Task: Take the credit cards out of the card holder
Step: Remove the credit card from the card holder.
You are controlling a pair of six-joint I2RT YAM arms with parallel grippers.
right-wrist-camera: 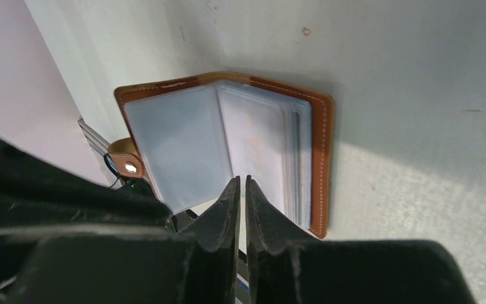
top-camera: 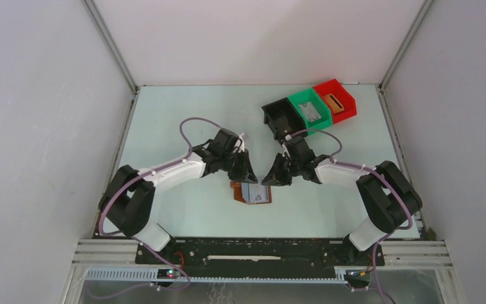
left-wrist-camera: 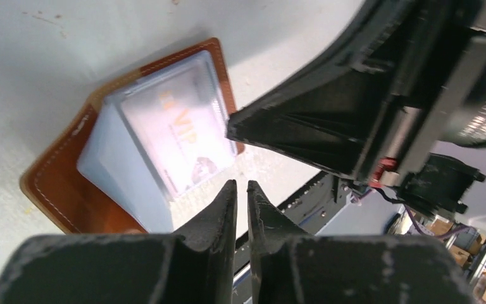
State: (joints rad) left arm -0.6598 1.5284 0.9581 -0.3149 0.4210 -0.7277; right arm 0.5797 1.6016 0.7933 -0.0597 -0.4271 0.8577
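The card holder (top-camera: 251,193) lies open on the table between both arms, brown leather (left-wrist-camera: 50,190) round pale blue clear sleeves. One of the credit cards (left-wrist-camera: 177,133), whitish with gold "VIP" lettering, sits inside the top sleeve. My left gripper (top-camera: 243,168) hovers just over the holder's far edge, its fingertips (left-wrist-camera: 242,183) a hair apart with nothing between them. My right gripper (top-camera: 274,175) hangs at the holder's right side. In its wrist view the card holder (right-wrist-camera: 321,126) lies spread like a book, and the right gripper (right-wrist-camera: 241,179) is pinched to a slit over the lower edge, with nothing visibly held.
Black (top-camera: 278,117), green (top-camera: 310,107) and red (top-camera: 335,100) bins stand in a row at the back right. The right gripper's black body (left-wrist-camera: 367,82) fills the upper right of the left wrist view, close to the left fingers. The holder's strap tab (right-wrist-camera: 126,166) points to the left.
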